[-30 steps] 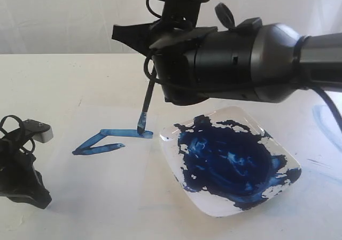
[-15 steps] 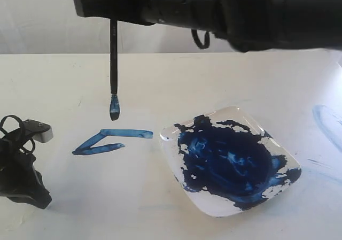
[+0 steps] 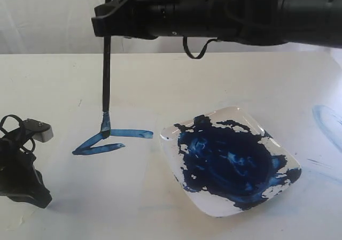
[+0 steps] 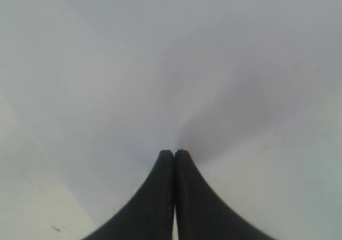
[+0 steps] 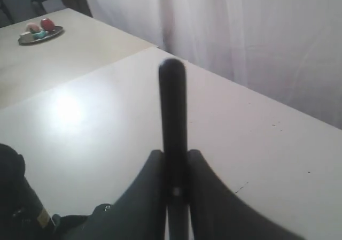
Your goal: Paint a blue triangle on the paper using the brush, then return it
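The brush point(image 3: 106, 74) hangs upright, its black handle pinched in my right gripper point(image 3: 105, 25), which reaches in from the upper right. Its blue bristle tip touches the upper stroke of the blue triangle point(image 3: 109, 141), near that stroke's left end. The triangle shows three streaky strokes, two of them meeting at the left. It lies on the paper point(image 3: 117, 170). In the right wrist view the handle point(image 5: 172, 106) stands between the shut jaws of my right gripper point(image 5: 173, 154). My left gripper point(image 3: 24, 181) rests at the table's left front; in its wrist view it point(image 4: 174, 152) is shut on nothing.
A white square plate point(image 3: 166, 146) with a big dark-blue paint pool sits right of the triangle. A pale-blue smear point(image 3: 326, 121) marks the table at far right. A small dish of coloured items point(image 5: 40, 32) sits on a distant table. White curtain behind.
The brush lifted off the right end of the upper stroke, travelled left in the air, and has come down so its tip touches that stroke near its left end.
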{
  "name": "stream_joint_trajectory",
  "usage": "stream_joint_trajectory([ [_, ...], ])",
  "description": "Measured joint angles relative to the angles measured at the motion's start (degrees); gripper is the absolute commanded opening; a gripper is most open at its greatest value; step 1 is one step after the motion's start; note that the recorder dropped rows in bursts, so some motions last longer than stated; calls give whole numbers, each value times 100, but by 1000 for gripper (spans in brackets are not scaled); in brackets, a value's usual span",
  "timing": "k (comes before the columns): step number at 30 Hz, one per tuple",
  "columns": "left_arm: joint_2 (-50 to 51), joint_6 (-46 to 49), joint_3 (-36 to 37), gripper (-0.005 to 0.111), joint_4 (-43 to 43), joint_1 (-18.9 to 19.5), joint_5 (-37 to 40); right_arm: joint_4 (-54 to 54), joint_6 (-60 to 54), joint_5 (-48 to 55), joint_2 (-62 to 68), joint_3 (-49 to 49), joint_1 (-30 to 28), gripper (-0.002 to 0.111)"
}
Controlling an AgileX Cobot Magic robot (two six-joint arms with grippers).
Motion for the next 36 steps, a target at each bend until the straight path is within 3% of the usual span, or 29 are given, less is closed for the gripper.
stream_joint_trajectory([
  [9, 0, 0, 0, 0, 0, 0, 58, 279, -578, 66, 459, 0, 0, 0],
  [36, 0, 0, 0, 0, 0, 0, 58, 357, -230, -481, 776, -256, 0, 0],
])
